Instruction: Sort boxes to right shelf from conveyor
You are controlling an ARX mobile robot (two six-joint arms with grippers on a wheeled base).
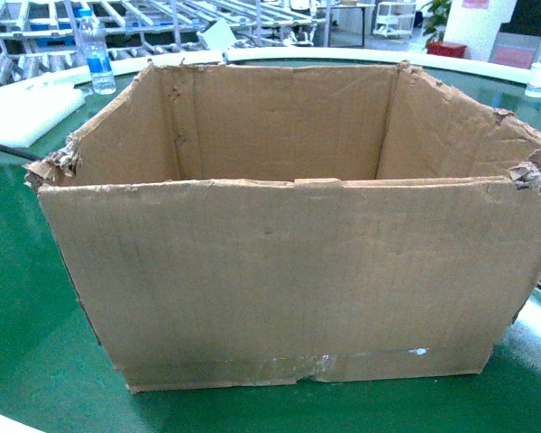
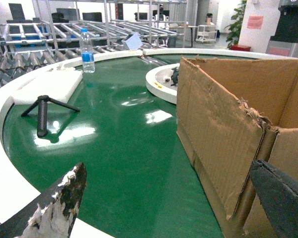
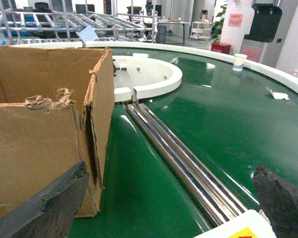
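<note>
Box (image 1: 298, 271) on glossy green conveyor (image 2: 119, 148); both jaws wide, flanking box corners.

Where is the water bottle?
The water bottle stands upright at the head view's top left, on the conveyor's far edge, beside a white foam slab and behind the box's left corner.
</note>
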